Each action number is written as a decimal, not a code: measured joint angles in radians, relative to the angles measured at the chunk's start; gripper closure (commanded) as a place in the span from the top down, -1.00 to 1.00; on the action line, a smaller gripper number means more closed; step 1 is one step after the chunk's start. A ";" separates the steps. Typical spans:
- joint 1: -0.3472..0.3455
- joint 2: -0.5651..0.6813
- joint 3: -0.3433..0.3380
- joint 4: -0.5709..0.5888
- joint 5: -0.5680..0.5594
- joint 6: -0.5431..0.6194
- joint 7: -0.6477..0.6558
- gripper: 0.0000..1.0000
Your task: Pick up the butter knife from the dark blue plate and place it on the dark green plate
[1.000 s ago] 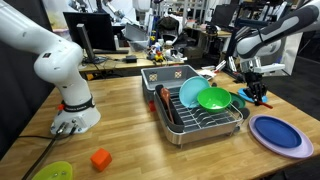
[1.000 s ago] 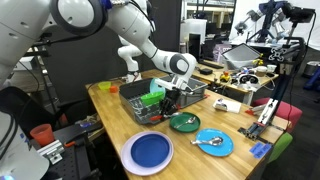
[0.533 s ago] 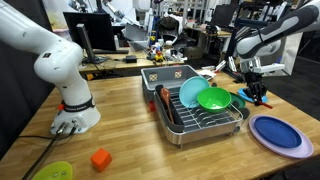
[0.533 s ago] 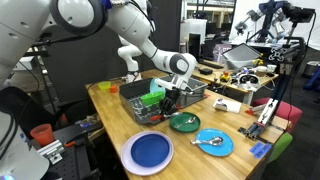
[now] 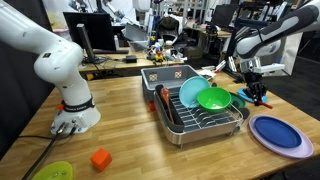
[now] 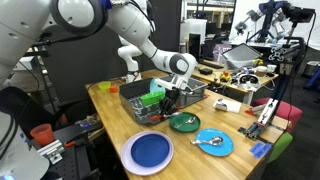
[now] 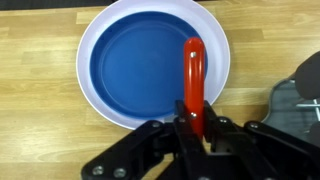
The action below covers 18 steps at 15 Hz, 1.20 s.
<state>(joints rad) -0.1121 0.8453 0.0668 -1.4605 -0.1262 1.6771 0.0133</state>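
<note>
Jaws: pinching butter knife (image 7: 192, 80) | knife over dark blue plate (image 7: 130, 70), seemingly not touching

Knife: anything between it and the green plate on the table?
Nothing visible. The gripper is shut on the knife, above the blue plate. In an exterior view the green plate lies beside the blue one, bare wood between them; the dish rack stands behind, off the path.

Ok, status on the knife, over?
Tool shut on knife. Knife held above blue plate. Nothing seen in the way.
</note>
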 measured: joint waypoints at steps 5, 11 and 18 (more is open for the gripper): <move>0.002 0.001 -0.001 0.000 0.001 0.000 -0.001 -0.91; 0.007 0.009 -0.005 0.004 0.002 -0.007 -0.018 -0.65; 0.008 0.009 -0.005 0.004 0.002 -0.007 -0.018 -0.65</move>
<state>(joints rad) -0.1044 0.8542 0.0618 -1.4563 -0.1246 1.6703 -0.0049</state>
